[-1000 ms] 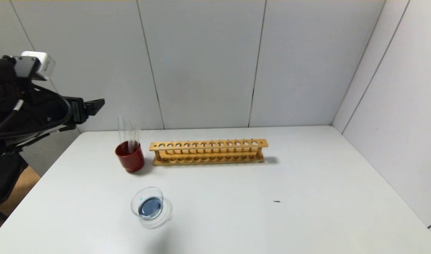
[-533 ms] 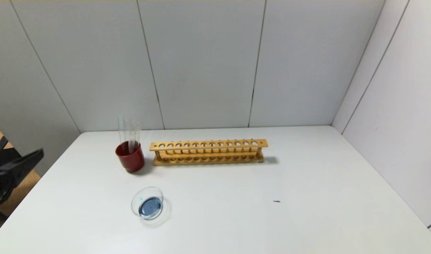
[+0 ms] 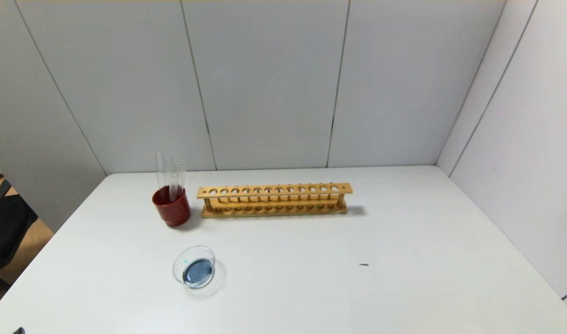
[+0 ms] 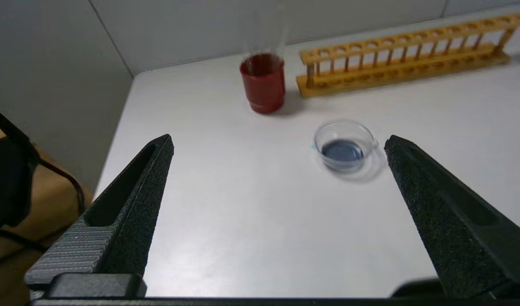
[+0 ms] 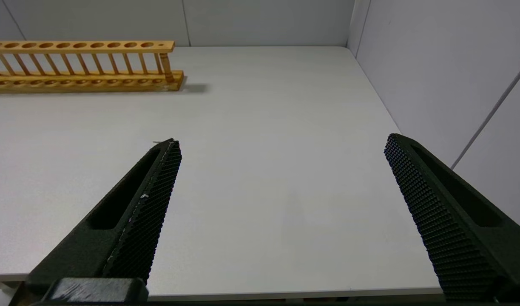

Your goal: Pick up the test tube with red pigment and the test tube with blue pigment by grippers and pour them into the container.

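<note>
White tabletop (image 3: 404, 278) carries everything; going big to small. Long wooden test-tube rack (image 3: 274, 199) sits at the back, all holes vacant as far as I can see. Just beside its left end stands the dark red opaque cup (image 3: 171, 206), with slim clear glass tubes (image 3: 170, 174) standing upright in it. No coloured liquid shows in them; their lower ends are hidden by the cup wall, so I can't say which is the red pigment tube or the blue one. Nearer me, apart from the cup, is the small low clear glass dish (image 3: 194, 269), the container, holding a dark blue-grey pool in its base.

My read: both pours look done and the right arm is parked, the left one moving.

Left tool (image 4: 277, 142): black jaws spread wide, nothing between them, hanging off the near-left corner of the tabletop and looking across at dish and cup. Right tool (image 5: 281, 142): jaws equally spread, nothing held, raised above the table at the near-right edge, well apart from all glassware. Only a dark tip of the left tool shows in the head view.

How I'd handle what's left:
- Keep both tools spread and raised, outside the tabletop edge.
- No sweeping over the dish; it's light glass and would slide or tip on contact.
- Stay clear of the tubes in the cup; they stand loose and tall, so a nudge topples them.
</note>
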